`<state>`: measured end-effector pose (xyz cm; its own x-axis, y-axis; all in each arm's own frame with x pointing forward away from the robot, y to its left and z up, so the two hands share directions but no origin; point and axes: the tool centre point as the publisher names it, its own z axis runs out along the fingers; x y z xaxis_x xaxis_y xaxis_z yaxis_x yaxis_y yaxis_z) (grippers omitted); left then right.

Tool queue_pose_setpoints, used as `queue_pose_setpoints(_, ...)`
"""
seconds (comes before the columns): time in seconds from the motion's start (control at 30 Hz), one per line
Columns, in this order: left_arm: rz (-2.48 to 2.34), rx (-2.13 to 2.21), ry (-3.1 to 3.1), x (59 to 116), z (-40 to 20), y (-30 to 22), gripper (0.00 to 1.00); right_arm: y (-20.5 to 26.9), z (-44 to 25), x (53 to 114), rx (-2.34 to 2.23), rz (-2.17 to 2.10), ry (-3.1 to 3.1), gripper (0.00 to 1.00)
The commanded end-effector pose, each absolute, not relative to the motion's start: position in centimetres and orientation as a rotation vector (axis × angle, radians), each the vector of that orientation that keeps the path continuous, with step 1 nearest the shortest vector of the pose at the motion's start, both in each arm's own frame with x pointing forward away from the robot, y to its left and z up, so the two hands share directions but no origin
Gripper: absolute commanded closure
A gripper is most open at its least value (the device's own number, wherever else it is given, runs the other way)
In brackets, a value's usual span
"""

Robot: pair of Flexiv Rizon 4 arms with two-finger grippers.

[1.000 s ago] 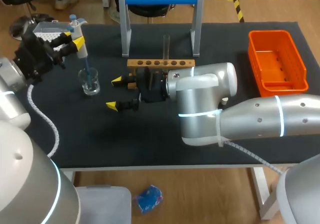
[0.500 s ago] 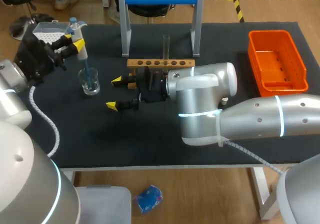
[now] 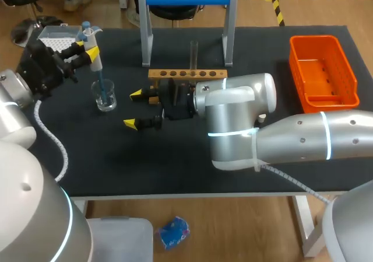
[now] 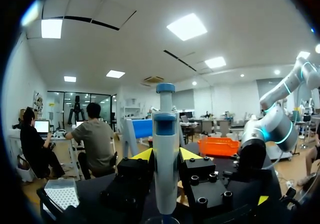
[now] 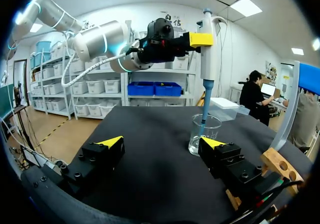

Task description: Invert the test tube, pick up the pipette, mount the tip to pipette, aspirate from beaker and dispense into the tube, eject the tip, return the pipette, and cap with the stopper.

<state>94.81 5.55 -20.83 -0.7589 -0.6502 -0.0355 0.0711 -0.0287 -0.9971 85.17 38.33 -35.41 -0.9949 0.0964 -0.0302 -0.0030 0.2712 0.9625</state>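
left claw point(image 3: 85, 46) is clamped on the pipette point(image 3: 95, 58), its blue tip dipped in the beaker point(image 3: 109, 102). right claw point(image 3: 133, 108) gapes empty beside the beaker. aspirate with the pipette plumb and the tip submerged, clear of the glass.

Black desk point(image 3: 175, 157): 1 glass beaker point(image 3: 105, 96) left, wooden tube rack point(image 3: 186, 73) centre-back, orange bin point(image 3: 323, 72) right, tip box point(image 3: 55, 35) far-left corner.

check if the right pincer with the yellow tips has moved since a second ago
No. The right pincer is open in the same spot as before, just off the view's left end of the wooden test-tube rack.
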Motion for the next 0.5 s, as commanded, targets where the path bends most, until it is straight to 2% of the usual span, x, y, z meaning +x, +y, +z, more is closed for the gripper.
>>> queue_pose_setpoints(0.03,-1.844,-0.603,1.74,94.9,-20.9,5.6,1.0,38.4,-35.5,85.1,0.093,1.846,2.433,0.0)
queue_pose_setpoints(0.23,-1.844,-0.603,1.74,94.9,-20.9,5.6,1.0,38.4,-35.5,85.1,0.093,1.846,2.433,0.0)
queue_pose_setpoints(0.5,-1.844,-0.603,1.74,94.9,-20.9,5.6,1.0,36.9,-31.4,85.8,0.05,1.879,2.442,0.0)
